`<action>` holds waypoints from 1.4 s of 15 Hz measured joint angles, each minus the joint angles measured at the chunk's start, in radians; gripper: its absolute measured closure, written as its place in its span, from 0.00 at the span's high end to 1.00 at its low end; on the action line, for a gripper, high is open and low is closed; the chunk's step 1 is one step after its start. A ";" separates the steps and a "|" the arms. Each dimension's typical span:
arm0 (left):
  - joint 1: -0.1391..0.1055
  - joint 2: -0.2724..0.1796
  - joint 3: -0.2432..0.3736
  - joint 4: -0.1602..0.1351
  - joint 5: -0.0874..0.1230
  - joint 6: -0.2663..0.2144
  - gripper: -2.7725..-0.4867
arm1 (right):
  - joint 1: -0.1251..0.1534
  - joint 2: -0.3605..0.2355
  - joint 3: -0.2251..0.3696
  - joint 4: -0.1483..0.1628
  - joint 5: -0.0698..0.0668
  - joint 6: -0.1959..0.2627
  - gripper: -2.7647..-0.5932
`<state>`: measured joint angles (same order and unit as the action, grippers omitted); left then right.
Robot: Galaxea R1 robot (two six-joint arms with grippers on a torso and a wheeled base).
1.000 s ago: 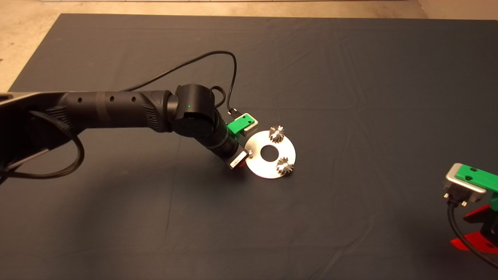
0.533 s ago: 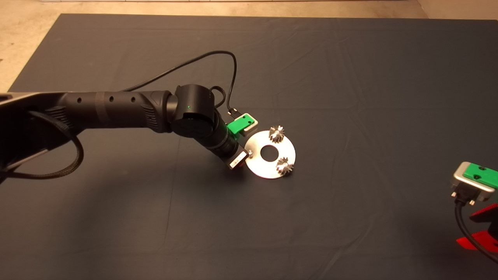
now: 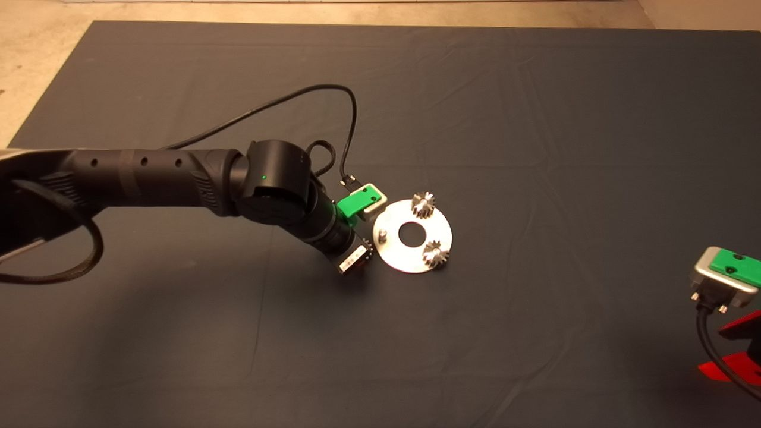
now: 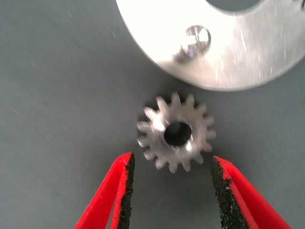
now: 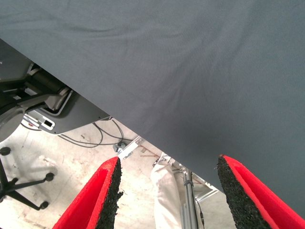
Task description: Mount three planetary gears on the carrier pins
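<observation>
Third gear loose on table, left pincer wide over it.

Gear lies flat just ahead of the fingertips, beside the disc; bare pin beyond it awaits. Two gears seated. Right pincer wide, parked at the table edge.

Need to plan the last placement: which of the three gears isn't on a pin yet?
The gear lying flat on the mat between the open left gripper's fingers, beside the disc.
</observation>
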<state>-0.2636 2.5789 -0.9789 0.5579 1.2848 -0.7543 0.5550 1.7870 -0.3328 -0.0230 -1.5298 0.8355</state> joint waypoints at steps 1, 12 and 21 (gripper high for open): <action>0.003 0.000 0.000 0.000 -0.001 0.000 0.25 | 0.000 0.000 0.000 0.000 0.000 0.000 0.41; 0.004 0.003 0.000 0.070 -0.027 -0.016 0.30 | 0.009 0.000 0.000 0.000 -0.001 0.000 0.41; 0.017 0.002 0.017 0.087 -0.040 -0.046 0.30 | 0.016 0.000 0.000 0.001 0.000 0.001 0.41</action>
<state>-0.2467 2.5807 -0.9615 0.6447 1.2445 -0.8001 0.5711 1.7870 -0.3328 -0.0221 -1.5302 0.8364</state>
